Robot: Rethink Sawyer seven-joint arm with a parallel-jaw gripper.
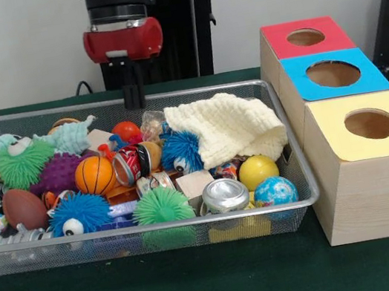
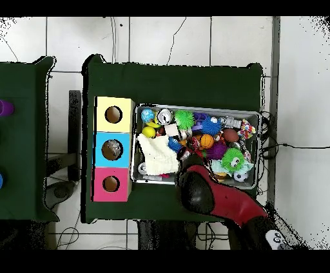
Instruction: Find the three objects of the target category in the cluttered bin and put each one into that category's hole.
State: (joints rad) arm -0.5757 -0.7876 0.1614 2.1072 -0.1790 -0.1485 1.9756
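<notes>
The red and black arm point(image 1: 121, 30) hung down at a slant from above — its gripper point(image 1: 133, 96) looked pinched together, fingers pretty much touching.

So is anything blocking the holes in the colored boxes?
No. The red box, blue box and yellow box all have open, uncovered holes. Only the bin's mesh wall stands between the toys and the boxes.
</notes>
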